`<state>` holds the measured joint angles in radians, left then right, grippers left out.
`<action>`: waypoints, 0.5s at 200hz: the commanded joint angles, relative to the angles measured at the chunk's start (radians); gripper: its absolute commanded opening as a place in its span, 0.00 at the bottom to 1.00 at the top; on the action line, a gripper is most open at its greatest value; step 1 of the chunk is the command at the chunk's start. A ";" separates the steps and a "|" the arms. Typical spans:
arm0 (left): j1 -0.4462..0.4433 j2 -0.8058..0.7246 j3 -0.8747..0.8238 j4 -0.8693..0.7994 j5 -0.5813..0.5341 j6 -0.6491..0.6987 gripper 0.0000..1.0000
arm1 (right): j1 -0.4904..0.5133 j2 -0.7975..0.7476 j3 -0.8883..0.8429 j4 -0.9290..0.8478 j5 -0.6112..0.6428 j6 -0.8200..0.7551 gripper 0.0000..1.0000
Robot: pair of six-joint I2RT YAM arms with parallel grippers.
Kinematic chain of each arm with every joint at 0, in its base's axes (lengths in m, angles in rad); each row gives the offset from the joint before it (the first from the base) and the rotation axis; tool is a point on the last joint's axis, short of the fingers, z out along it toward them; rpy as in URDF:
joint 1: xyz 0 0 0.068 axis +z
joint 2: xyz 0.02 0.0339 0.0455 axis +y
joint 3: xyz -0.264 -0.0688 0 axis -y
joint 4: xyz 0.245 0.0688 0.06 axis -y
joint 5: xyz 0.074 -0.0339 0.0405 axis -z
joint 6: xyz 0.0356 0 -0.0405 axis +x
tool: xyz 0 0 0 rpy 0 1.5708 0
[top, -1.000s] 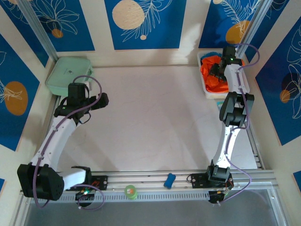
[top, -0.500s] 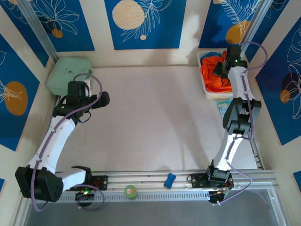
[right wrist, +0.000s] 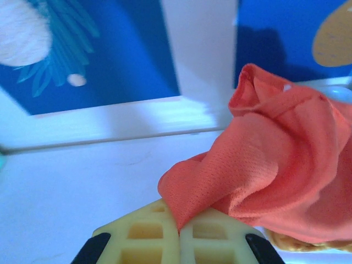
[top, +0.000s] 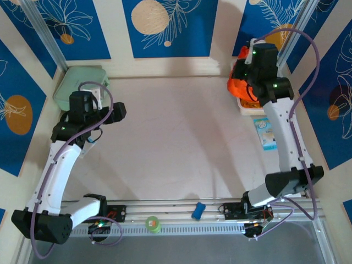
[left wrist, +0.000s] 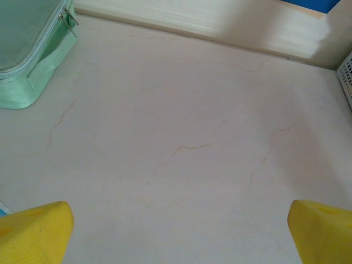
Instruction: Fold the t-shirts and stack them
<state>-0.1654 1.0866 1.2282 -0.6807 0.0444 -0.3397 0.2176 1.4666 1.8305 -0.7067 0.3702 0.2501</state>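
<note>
My right gripper (right wrist: 179, 228) is shut on a fold of the orange t-shirt (right wrist: 275, 165), and the cloth hangs bunched to the right of the closed yellow fingers. In the top view the right gripper (top: 246, 70) holds the orange t-shirt (top: 236, 83) raised over the white basket (top: 242, 105) at the back right corner. A bit of yellowish fabric (right wrist: 291, 243) peeks out under the orange one. My left gripper (top: 117, 112) hovers over the left side of the table. Its yellow fingertips (left wrist: 33, 231) stand wide apart, so the left gripper (left wrist: 179, 236) is open with bare tabletop between them.
A pale green case (top: 81, 83) lies at the back left, its zipped edge (left wrist: 27, 55) also in the left wrist view. A small printed packet (top: 267, 133) lies by the right arm. A blue object (top: 198, 210) and a green roll (top: 153, 223) sit on the front rail.
The right gripper has closed on the orange t-shirt and lifted it up out of the basket. The left arm has shifted slightly left and stays open.
</note>
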 commanded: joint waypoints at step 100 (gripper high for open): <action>-0.009 -0.056 0.214 -0.274 -0.184 -0.004 1.00 | 0.684 0.104 -0.427 0.246 -0.008 0.254 0.00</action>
<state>-0.1669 1.0424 1.4040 -0.8818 -0.0769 -0.3397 0.8219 1.4765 1.4689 -0.5686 0.3851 0.3817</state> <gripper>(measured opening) 0.996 0.049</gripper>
